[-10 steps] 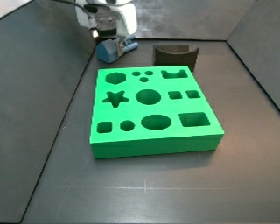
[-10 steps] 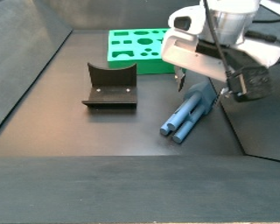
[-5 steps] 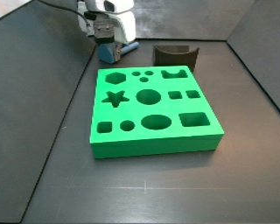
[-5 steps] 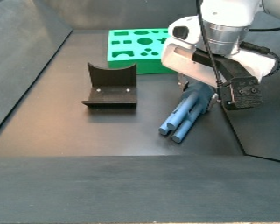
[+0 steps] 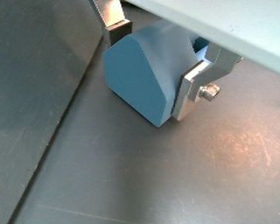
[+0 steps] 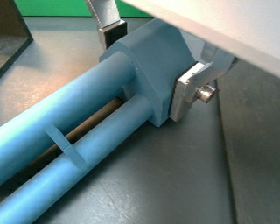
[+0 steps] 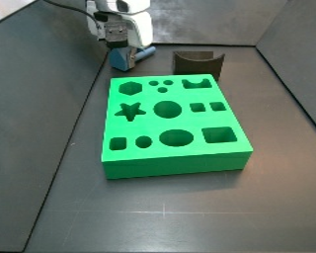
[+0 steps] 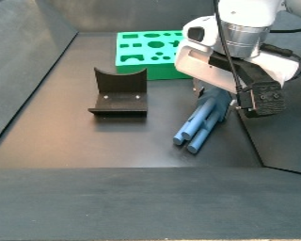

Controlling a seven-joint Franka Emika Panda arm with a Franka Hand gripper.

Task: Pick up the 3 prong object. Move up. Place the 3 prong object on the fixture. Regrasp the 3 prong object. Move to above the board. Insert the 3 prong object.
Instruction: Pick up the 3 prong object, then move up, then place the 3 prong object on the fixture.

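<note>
Item: light blue-grey plastic 3 prong object (image 8: 199,124), lying on the dark floor between the dark concave fixture (image 8: 118,92) and the wall, well apart from the bright green holed board (image 7: 174,128). The gripper (image 6: 154,54) is straddling its block end, silver finger plates (image 6: 192,86) flanking it; they are clamping it. Pickup appears under way; lift, fixture placement, regrasp and insertion are all remaining.

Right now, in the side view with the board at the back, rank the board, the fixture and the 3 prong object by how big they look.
1. The board, though farthest back and partly hidden by the arm.
2. The fixture and the 3 prong object look about alike; the gripper covers the object's upper end, so no ranking.
</note>
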